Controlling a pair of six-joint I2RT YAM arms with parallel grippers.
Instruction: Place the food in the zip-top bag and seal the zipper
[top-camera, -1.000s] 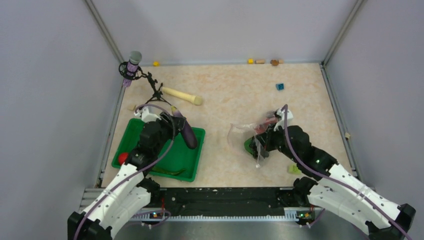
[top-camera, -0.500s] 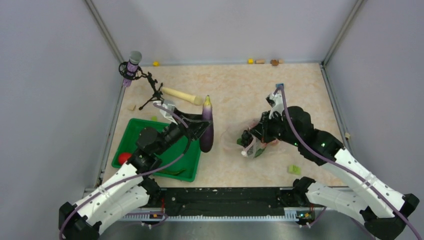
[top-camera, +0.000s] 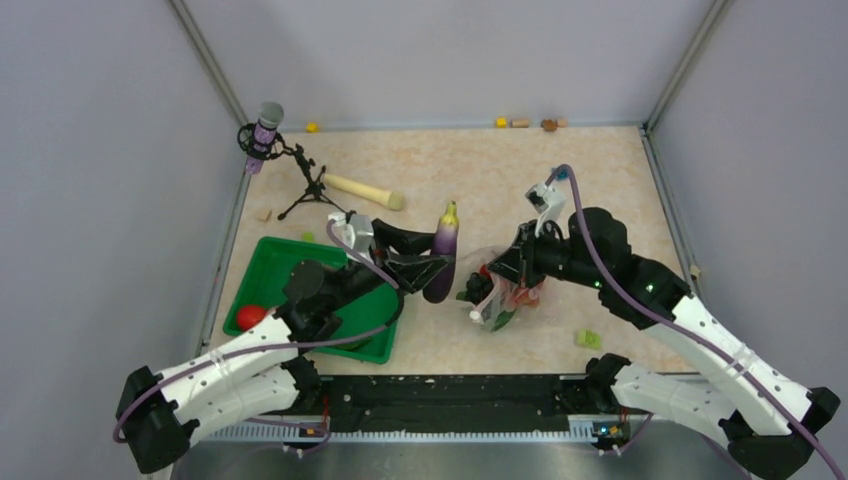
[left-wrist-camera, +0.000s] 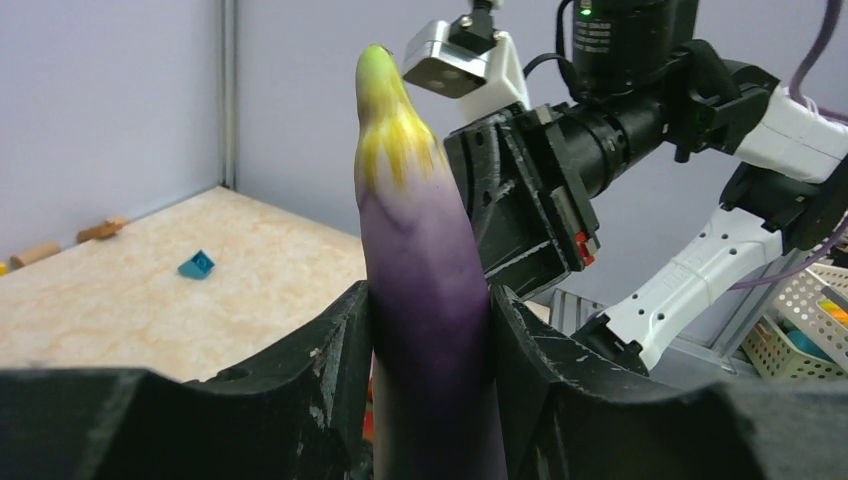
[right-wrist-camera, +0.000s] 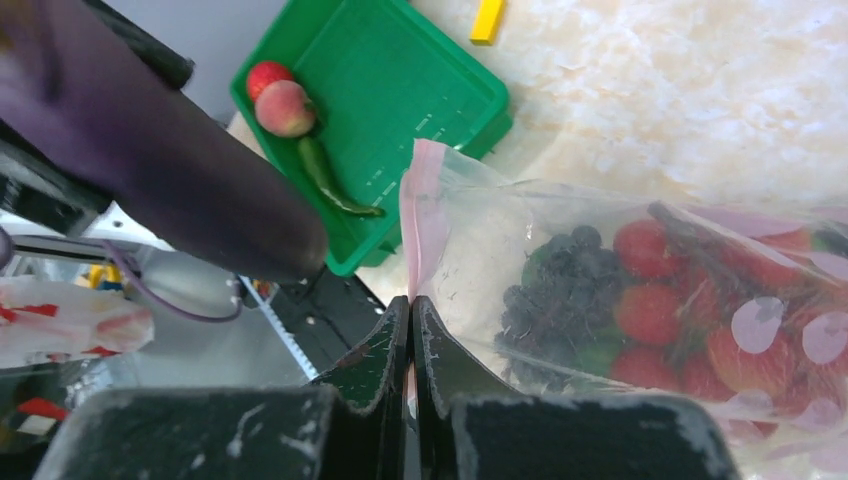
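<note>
Moved: eggplant (top-camera: 441, 262) beside bag (top-camera: 497, 262) | bag: strawberries (right-wrist-camera: 640, 312), berries (right-wrist-camera: 558, 292) | tray (right-wrist-camera: 400, 90): peach (right-wrist-camera: 284, 108)

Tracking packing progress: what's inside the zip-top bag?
Through the zip-top bag: red strawberries, dark berries, a green piece. Anything beneath that pile is covered.

No legible text, label, brand, number or sign on anything in view.

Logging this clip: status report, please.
Left gripper shut on eggplant, beside bag. Right gripper pinching zipper strip; bag holds berries, strawberries. Peach in tray.
</note>
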